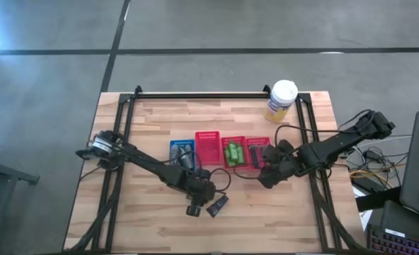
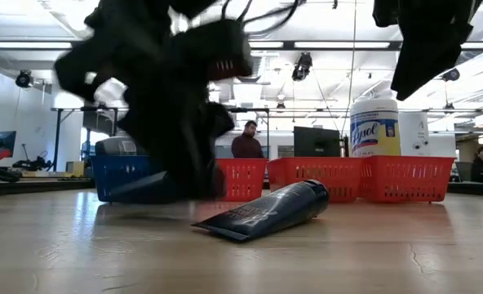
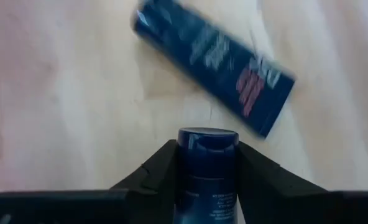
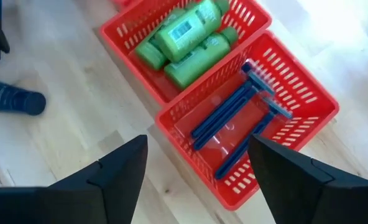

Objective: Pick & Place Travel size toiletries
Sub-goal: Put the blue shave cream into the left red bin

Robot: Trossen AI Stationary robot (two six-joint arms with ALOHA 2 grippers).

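A dark tube point(image 3: 206, 168) sits clamped in the left tool point(image 3: 206, 163), just beside a second tube point(image 3: 214, 67) lying on the surface point(image 1: 146, 219) near the blue tray point(image 1: 175, 150). The right tool point(image 4: 196, 180) hangs wide open over the razor tray point(image 4: 308, 109).

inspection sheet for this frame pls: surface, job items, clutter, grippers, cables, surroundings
Surface: wooden table, black frame rails along its sides.
Job's things: dark tube lying loose on the table; second dark tube in the left jaws; green bottles in one red tray; blue razors in the next red tray; blue tray holds grey items.
Clutter: yellow-labelled jar at the far edge.
Grippers: left gripper shut on a tube; right gripper open above the razor tray.
Cables: loose bundle off the table's right side.
Surroundings: person behind, monitors.
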